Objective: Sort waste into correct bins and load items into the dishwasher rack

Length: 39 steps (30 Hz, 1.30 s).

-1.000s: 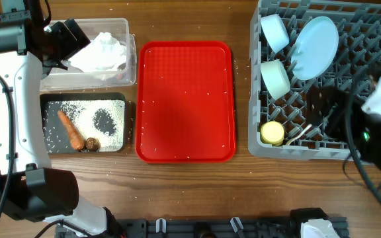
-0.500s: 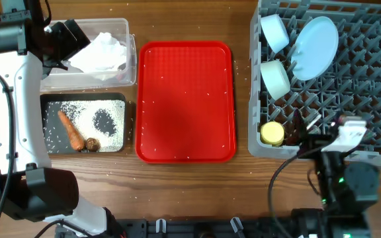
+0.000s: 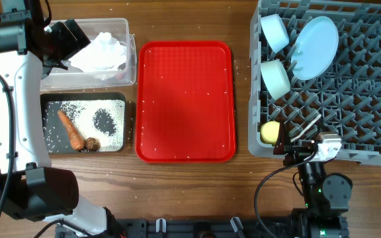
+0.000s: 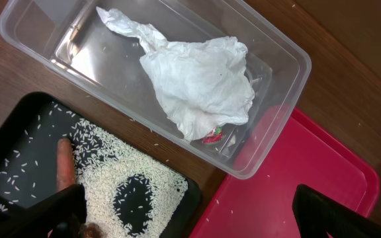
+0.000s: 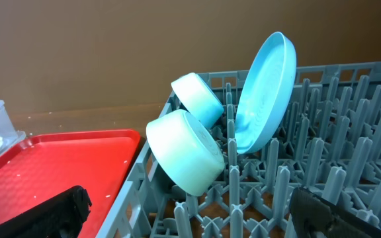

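White tissue lies in the clear tub. The carrot piece, brown scrap and rice lie in the black tray. The grey rack holds the blue plate, two blue bowls, the yellow cup and the white spoon. My left gripper hangs open and empty over the tub, and the left wrist view shows the tissue. My right gripper is open and empty at the rack's front edge, facing the bowls and plate.
A flat red serving tray with a few stray rice grains lies between the bins and the rack. A small red and green scrap lies under the tissue in the tub. Loose grains dot the wooden table.
My right arm has pulled back from over the rack's right side to the rack's front edge, by the yellow cup. The left arm and all the objects have not moved.
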Each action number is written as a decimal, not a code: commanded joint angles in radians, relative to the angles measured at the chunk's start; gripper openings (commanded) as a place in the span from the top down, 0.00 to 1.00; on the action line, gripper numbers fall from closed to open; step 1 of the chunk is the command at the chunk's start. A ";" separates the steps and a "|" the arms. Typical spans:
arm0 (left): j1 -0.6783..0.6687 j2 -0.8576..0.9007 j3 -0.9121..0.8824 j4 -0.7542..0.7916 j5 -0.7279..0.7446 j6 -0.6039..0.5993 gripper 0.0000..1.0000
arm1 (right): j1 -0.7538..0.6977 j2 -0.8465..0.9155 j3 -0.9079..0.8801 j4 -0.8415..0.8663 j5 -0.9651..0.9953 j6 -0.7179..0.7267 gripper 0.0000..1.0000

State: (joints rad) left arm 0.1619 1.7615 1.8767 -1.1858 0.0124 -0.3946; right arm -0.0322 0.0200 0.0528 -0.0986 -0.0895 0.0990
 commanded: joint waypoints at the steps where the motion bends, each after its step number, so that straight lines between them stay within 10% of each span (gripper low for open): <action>1: 0.005 0.002 -0.001 0.002 -0.010 -0.005 0.00 | -0.006 -0.013 -0.004 0.006 -0.017 -0.017 0.00; 12: -0.024 -0.079 -0.075 0.206 -0.019 -0.002 0.00 | -0.006 -0.013 -0.004 0.006 -0.017 -0.018 0.01; 19: -0.071 -0.536 -0.877 0.992 -0.018 -0.002 0.00 | -0.006 -0.013 -0.004 0.006 -0.017 -0.018 0.00; 25: -0.045 -1.006 -1.533 1.343 -0.018 -0.002 0.00 | -0.006 -0.013 -0.004 0.006 -0.017 -0.018 0.00; 39: -0.049 -1.754 -1.871 1.150 -0.021 -0.002 0.00 | -0.006 -0.013 -0.004 0.006 -0.017 -0.018 0.00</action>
State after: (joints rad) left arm 0.1116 0.0719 0.0223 0.0257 -0.0021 -0.4011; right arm -0.0341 0.0154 0.0528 -0.0959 -0.0902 0.0986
